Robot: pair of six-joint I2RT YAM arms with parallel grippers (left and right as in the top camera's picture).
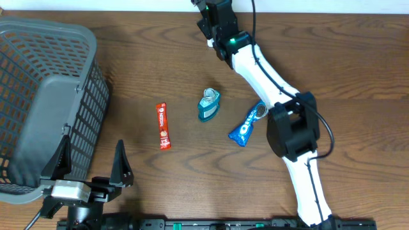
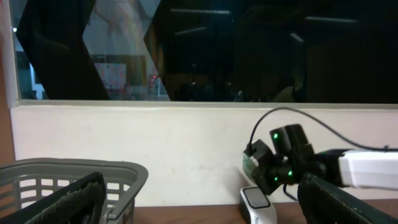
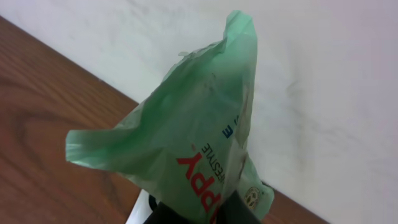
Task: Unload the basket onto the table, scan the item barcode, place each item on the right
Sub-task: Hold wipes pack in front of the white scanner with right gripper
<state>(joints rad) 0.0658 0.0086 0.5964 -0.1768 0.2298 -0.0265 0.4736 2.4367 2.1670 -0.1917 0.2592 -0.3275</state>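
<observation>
Green packet [image 3: 193, 143] with red and blue lettering is pinched in the right gripper [image 3: 202, 214], held up at the far edge of the surface [image 3: 43, 143] by the white wall. The left gripper [image 1: 91, 167] is spread wide beside a grey basket [image 1: 38, 83]. A red sachet [image 1: 164, 126], a teal bottle [image 1: 208, 106] and a blue Oreo pack [image 1: 248, 124] lie mid-surface.

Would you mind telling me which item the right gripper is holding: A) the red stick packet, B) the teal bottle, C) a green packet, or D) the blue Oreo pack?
C: the right wrist view shows the right gripper shut on the green packet, while the red stick, Oreo pack and bottle lie loose on the table.
</observation>
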